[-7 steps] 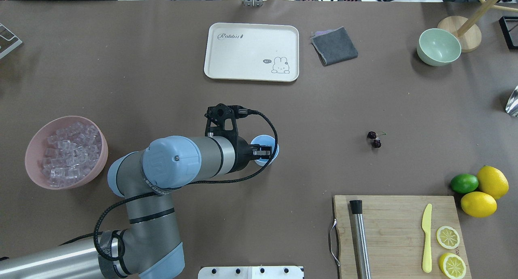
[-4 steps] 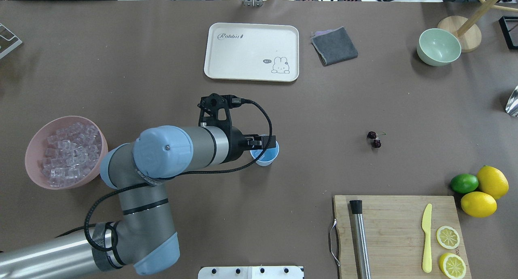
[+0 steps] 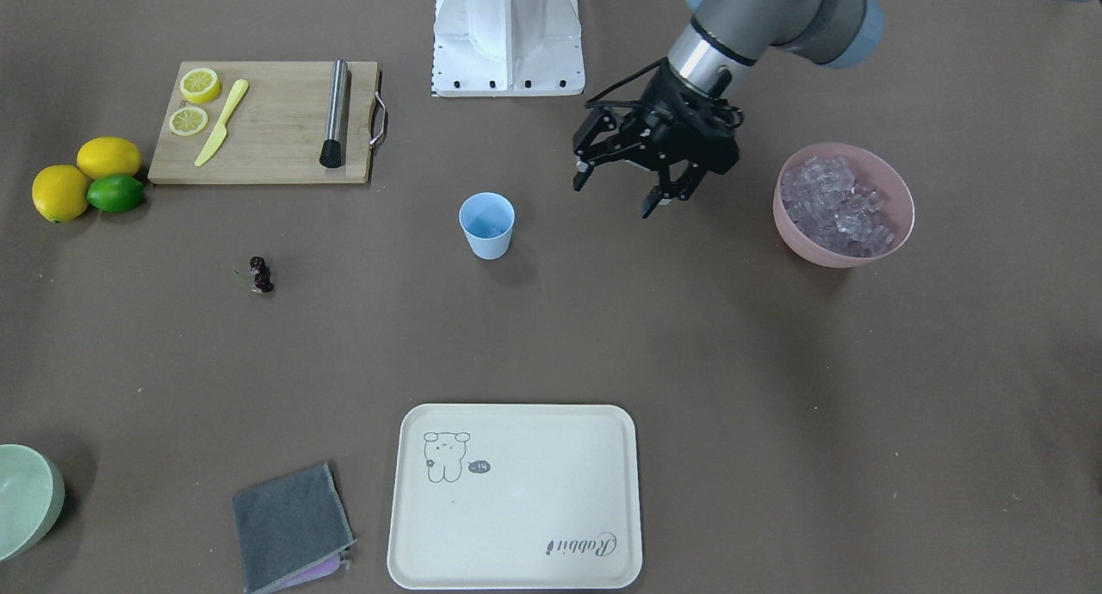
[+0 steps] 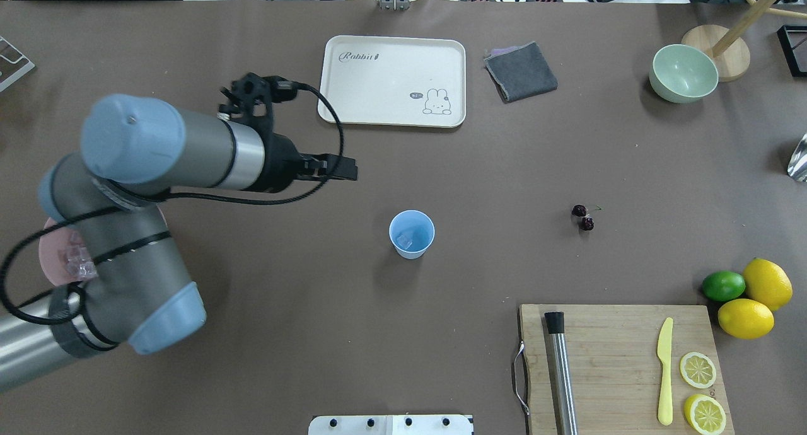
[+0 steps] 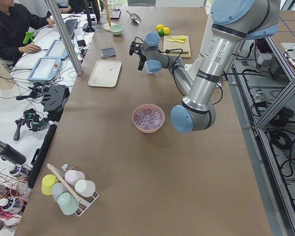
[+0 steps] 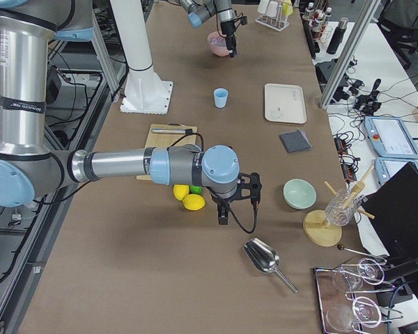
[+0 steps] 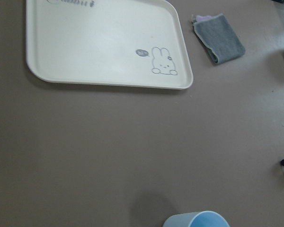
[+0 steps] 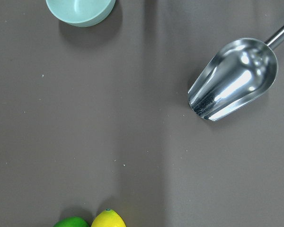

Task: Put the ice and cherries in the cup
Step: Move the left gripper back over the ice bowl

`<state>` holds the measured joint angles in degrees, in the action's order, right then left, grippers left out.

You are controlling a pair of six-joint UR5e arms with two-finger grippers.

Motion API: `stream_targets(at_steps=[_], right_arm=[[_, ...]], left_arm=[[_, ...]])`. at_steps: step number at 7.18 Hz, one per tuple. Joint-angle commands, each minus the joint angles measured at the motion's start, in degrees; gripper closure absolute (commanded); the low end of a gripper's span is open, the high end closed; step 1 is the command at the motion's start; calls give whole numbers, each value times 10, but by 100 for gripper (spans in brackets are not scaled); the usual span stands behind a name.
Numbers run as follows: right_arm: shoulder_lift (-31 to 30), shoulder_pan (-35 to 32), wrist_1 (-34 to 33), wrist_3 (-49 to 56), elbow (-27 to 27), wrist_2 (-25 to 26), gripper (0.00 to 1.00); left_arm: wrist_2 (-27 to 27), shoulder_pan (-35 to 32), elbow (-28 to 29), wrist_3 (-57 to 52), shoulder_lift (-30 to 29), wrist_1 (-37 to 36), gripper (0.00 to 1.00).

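Standing upright on the table, the cup has its long axis vertical, with the wide mouth up and the narrow base down. A single ice cube lies at its bottom. The rest of the ice is heaped in the pink bowl, well apart from the cup on the robot's left.

The cherries lie on the bare table well to the cup's other side. The two fruits touch, and their thin green stem runs off toward the robot's right.

The left gripper hangs in the air between cup and pink bowl. Its fingers point down and are spread wide — nothing is held and nothing touched.

The right gripper shows only in the side view, high over the table just beside the lemons. It is spread wide. Its wrist camera looks down on a metal scoop and the rim of the pale green bowl.
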<state>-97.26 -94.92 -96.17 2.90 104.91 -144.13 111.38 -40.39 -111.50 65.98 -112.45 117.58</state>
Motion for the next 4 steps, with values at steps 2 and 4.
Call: stream_targets(at_steps=[2, 4], right_arm=[[0, 2, 2, 0, 0, 0, 0], [1, 10, 2, 0, 5, 0, 0]], left_arm=[[68, -103, -99, -128, 196, -2, 3], [88, -117, -87, -206, 258, -2, 3]])
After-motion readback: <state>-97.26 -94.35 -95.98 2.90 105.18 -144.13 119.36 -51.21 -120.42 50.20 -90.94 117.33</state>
